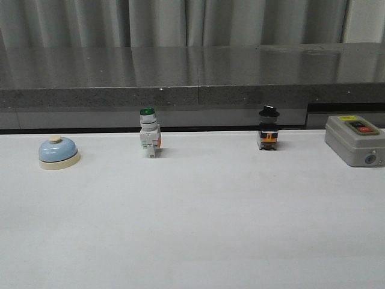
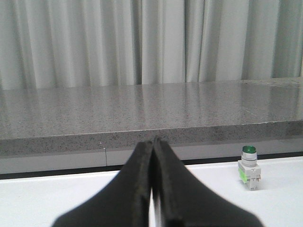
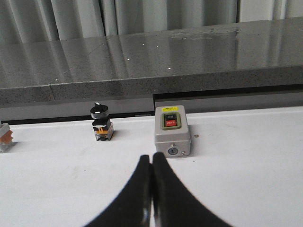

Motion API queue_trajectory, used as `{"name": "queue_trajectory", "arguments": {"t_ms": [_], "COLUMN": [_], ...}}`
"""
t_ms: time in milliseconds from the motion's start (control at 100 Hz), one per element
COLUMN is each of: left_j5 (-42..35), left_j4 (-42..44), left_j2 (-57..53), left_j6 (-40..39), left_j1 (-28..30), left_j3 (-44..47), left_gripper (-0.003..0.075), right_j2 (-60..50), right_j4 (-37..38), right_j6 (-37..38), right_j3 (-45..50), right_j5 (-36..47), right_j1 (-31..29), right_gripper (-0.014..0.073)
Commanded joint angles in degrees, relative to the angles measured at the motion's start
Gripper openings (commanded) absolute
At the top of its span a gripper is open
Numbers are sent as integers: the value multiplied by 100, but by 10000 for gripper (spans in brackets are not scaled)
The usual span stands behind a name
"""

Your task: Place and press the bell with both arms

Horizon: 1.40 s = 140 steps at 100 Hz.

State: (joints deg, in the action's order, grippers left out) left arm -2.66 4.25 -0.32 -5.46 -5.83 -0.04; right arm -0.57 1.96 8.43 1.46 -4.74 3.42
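Bell (image 1: 58,152) far left on table (image 1: 192,229), apart from both clenched end effectors, left (image 2: 152,142) and right (image 3: 151,158).

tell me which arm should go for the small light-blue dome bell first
Left, probably. The light-blue dome bell with cream base sits at the table's far left, the left arm's side. The right gripper faces the grey button box, far from it.

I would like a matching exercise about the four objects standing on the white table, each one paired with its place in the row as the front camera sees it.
Things:
1. bell
2. green-capped push-button switch
3. black-knobbed selector switch
4. grey control box

Places:
A. far right
B. left of centre
C. far left
D. right of centre

Pairs: 1-C, 2-B, 3-D, 4-A
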Motion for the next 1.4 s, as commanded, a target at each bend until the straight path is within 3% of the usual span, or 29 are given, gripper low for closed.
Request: {"name": "queue_trajectory", "arguments": {"t_ms": [0,520,640,890,1220,1390], "left_j5": [-456,-609,-429,679,2624,3383], "left_j4": [-9,-25,-562,-763,-763,-763], "left_j2": [-163,-163,-112,789,2978,4004], "left_j6": [-43,-55,-53,-53,-53,-53], "left_j1": [-4,-4,-4,-4,-4,-4], "left_j3": [254,186,-163,-1521,-3887,-4666], "left_gripper": [-20,-20,-20,-20,-20,-20], "right_j2": [-112,-112,-112,-112,-112,-112], "right_j4": [10,10,10,10,10,10], "right_j6": [-11,-11,-11,-11,-11,-11], "right_j3": [-78,-78,-78,-78,-78,-78], "right_j5": [474,474,474,474,474,474], "right_j1": [-35,-35,-35,-35,-35,-35], "right_gripper": [-60,-60,-60,-60,-60,-60]}}
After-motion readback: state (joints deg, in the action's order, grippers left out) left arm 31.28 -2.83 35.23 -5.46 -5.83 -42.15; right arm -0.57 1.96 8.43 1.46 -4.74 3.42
